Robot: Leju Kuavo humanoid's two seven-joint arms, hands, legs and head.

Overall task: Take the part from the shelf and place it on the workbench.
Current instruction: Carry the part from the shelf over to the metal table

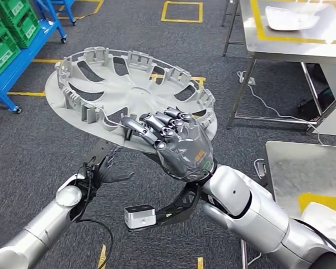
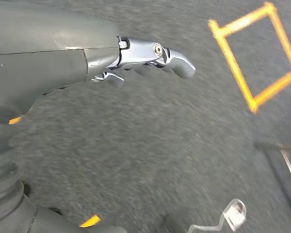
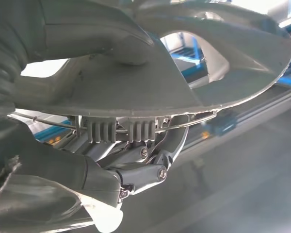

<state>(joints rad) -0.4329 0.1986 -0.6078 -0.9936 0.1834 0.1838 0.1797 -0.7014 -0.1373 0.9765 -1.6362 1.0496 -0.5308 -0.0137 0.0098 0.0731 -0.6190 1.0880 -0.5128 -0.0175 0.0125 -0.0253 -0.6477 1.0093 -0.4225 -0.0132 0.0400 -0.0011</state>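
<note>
Head view: the right robot hand (image 1: 175,137) clamps the near rim of the grey wheel-cover part (image 1: 128,92), carried flat above the floor, with the desk (image 1: 293,47) at two o'clock. Left wrist view: the left robot hand (image 2: 151,56), fingers extended, holds nothing. Right wrist view: fingers (image 3: 144,170) hook the rim; transport appears underway, and the next move calls for turning toward the desk.

Our right arm reaches forward and inward, its hand (image 1: 181,143) palm down with fingers (image 1: 158,124) curled over the rim of the held part (image 1: 128,92). Our left arm extends forward lower down, its hand (image 1: 105,168) beneath the part, fingers (image 2: 151,53) extended.
</note>
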